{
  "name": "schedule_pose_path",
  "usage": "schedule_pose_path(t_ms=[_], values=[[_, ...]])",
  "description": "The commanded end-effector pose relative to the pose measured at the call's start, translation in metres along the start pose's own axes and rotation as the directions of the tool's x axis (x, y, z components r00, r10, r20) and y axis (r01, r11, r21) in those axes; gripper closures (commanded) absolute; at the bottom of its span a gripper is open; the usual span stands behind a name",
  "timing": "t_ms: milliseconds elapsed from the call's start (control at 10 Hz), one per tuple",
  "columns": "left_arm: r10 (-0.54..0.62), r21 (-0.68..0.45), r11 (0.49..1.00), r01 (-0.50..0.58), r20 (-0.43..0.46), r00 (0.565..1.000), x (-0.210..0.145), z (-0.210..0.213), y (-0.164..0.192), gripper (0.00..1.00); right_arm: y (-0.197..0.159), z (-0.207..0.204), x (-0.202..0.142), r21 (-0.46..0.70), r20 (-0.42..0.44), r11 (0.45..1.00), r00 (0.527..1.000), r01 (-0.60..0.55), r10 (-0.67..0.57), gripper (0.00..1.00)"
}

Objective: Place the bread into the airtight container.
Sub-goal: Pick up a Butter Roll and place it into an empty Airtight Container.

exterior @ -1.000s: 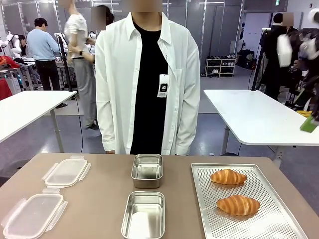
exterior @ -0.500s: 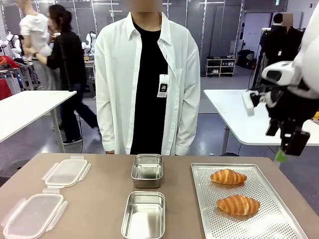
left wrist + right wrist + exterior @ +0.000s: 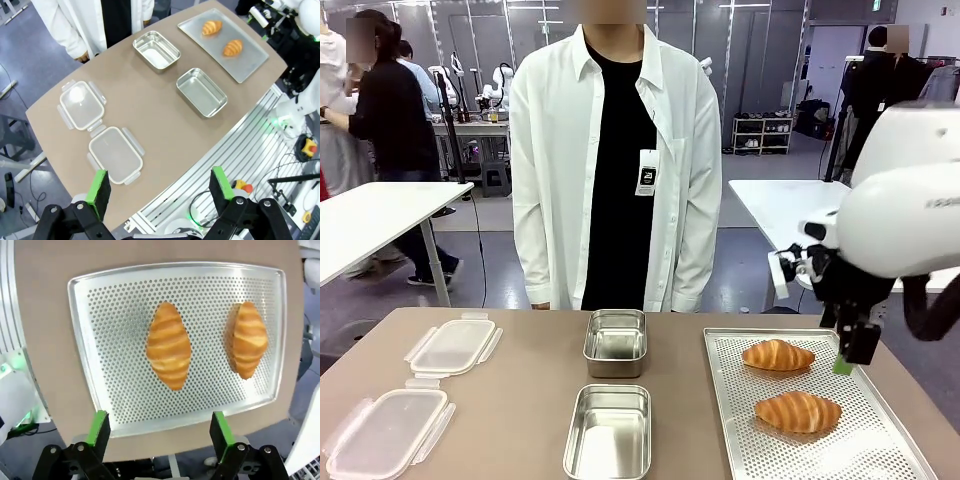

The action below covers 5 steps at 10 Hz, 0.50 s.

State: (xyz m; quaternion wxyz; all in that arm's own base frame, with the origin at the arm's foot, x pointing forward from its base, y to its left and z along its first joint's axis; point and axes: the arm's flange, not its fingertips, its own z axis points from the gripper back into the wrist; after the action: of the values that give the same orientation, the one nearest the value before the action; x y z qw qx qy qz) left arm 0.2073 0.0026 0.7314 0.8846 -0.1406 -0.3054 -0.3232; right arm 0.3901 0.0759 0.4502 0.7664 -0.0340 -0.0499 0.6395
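Two golden croissants lie on a perforated metal tray [image 3: 880, 440] at the right: a far croissant [image 3: 778, 355] and a near croissant [image 3: 798, 411]. Two open steel containers sit mid-table, one far [image 3: 615, 342] and one near [image 3: 608, 430]. My right gripper [image 3: 848, 358] hangs open above the tray's right side; in its wrist view [image 3: 159, 430] one croissant [image 3: 168, 345] lies centred ahead between the fingers and the other [image 3: 248, 346] lies beside it. My left gripper [image 3: 159, 189] is open, high above the table, holding nothing.
Two clear plastic lids [image 3: 453, 346] [image 3: 385, 432] lie at the table's left. A person in a white shirt [image 3: 615, 160] stands at the far edge behind the containers. The brown tabletop [image 3: 520, 400] between the lids and containers is bare.
My right arm has come in from the right and dropped lower, toward the tray's right side. Croissants, containers and lids have not moved.
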Motion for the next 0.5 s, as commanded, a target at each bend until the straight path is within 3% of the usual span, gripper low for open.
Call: schedule_pose_path(t_ms=[0,400], values=[[-0.016,-0.01,1.0,0.016,0.0,1.0,0.001,-0.001,-0.001,0.0,-0.014,-0.026,0.001,0.043,0.048,0.998,0.998,-0.036,0.034,0.0],[-0.016,-0.01,1.0,0.016,0.0,1.0,0.001,-0.001,-0.001,0.0,-0.023,-0.078,0.001,0.084,0.03,0.994,0.997,-0.074,0.071,0.0]])
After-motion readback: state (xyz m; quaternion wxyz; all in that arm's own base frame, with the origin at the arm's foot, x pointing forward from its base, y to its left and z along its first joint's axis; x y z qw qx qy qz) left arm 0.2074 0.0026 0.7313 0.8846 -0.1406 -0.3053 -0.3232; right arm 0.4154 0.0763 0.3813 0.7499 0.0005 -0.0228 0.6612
